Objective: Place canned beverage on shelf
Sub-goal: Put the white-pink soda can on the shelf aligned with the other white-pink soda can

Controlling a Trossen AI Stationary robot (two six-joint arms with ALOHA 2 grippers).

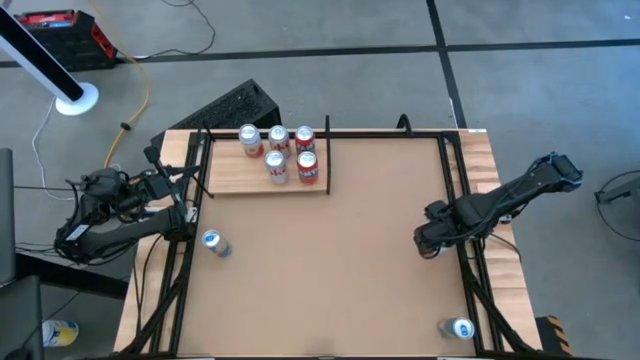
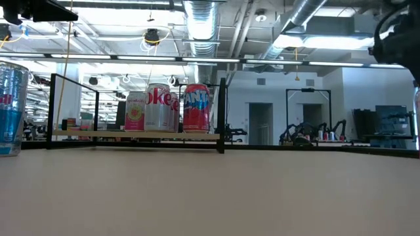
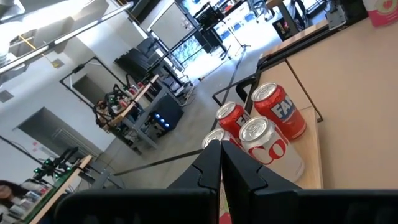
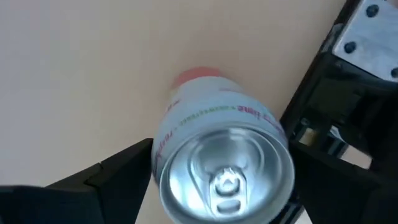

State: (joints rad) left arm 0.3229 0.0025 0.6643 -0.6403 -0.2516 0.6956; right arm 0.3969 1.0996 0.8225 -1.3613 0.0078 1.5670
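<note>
A white canned beverage with a pink base stands upright between the fingers of my right gripper, which is over the table's right side. The shelf lies at the far left with several cans standing on it; it also shows in the low view. My left gripper is shut and empty at the table's left edge, pointing toward the shelf's cans. A blue can stands on the table near it. My right gripper has the can's upper side wall between its two open fingers, one on each side just below the rim. The fingers come from above, pointing down. The can is upright, top up. Its base is on the table.
Another can stands at the near right corner. Black rails run along the table's sides and back. The blue can shows large at the left of the low view. The middle of the brown tabletop is bare.
</note>
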